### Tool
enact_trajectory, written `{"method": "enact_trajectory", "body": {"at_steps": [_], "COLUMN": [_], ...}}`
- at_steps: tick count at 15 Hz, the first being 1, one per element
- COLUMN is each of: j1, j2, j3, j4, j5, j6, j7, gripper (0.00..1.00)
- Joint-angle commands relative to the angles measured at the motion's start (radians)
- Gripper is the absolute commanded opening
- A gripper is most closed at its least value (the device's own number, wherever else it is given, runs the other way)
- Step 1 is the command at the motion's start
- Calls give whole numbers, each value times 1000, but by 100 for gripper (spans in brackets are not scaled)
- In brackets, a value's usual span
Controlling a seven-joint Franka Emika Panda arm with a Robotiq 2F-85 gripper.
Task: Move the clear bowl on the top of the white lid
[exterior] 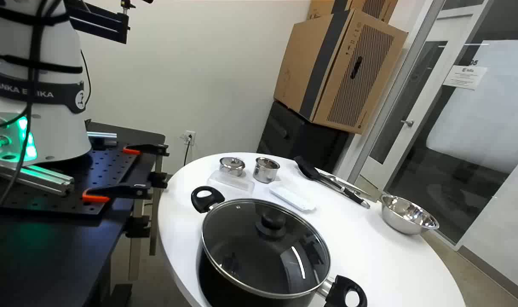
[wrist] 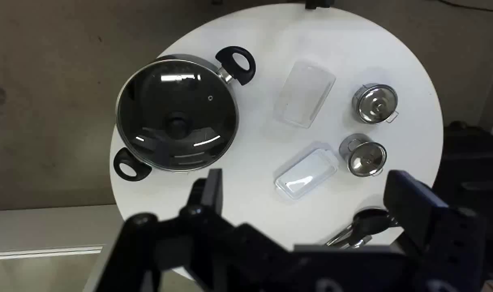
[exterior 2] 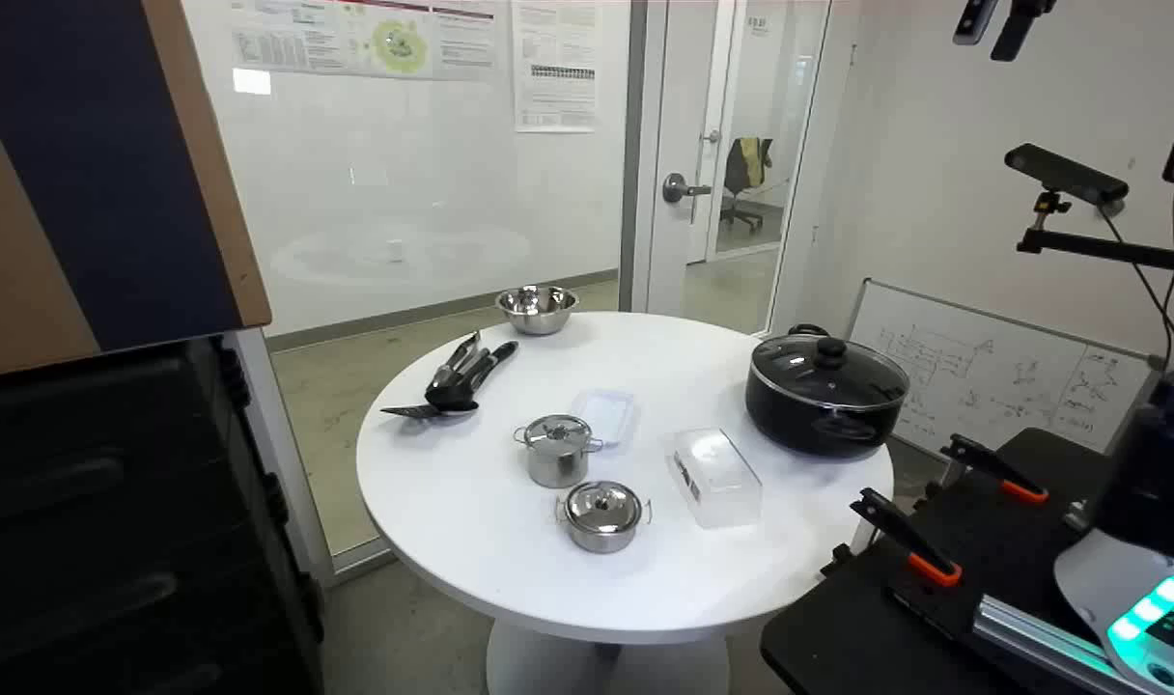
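Observation:
The clear bowl is a rectangular see-through container (exterior 2: pixel 720 473) on the white round table. It also shows in an exterior view (exterior: pixel 231 182) behind the black pot and in the wrist view (wrist: pixel 305 95). I cannot tell which way up it stands. The white lid (exterior 2: pixel 606 417) is a flat, pale rectangle lying apart from the bowl. It also shows in an exterior view (exterior: pixel 292 197) and in the wrist view (wrist: pixel 307 173). My gripper (wrist: pixel 307 184) is open and empty, high above the table. Its fingertips show at the top of an exterior view (exterior 2: pixel 998 27).
A large black lidded pot (exterior: pixel 265 247) stands near the bowl. Two small steel pots (exterior 2: pixel 558 452) (exterior 2: pixel 603 518) stand close to the bowl and lid. Black utensils (exterior 2: pixel 457 381) and a steel bowl (exterior 2: pixel 537 309) lie toward the table's far edge.

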Motion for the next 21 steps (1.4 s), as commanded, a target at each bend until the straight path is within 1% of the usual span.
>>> {"method": "enact_trajectory", "body": {"at_steps": [1, 3, 5, 7, 9, 11, 12, 15, 16, 18, 21], "j1": [0, -4, 1, 6, 27, 67, 78, 93, 86, 69, 38], "j2": [1, 21, 57, 99, 163, 248, 295, 448, 505, 610, 756], "j3": [0, 19, 46, 85, 126, 164, 192, 257, 278, 309, 334], "j4": [4, -17, -54, -112, -160, -206, -230, -262, -271, -271, -251], "j5": [0, 3, 29, 61, 96, 113, 112, 94, 77, 39, -47], "j6": [-2, 28, 61, 155, 254, 346, 403, 555, 616, 701, 821], "j7": [0, 33, 89, 166, 220, 214, 230, 314, 354, 429, 577], "gripper": [100, 100, 100, 100, 100, 100, 100, 100, 100, 100, 100]}}
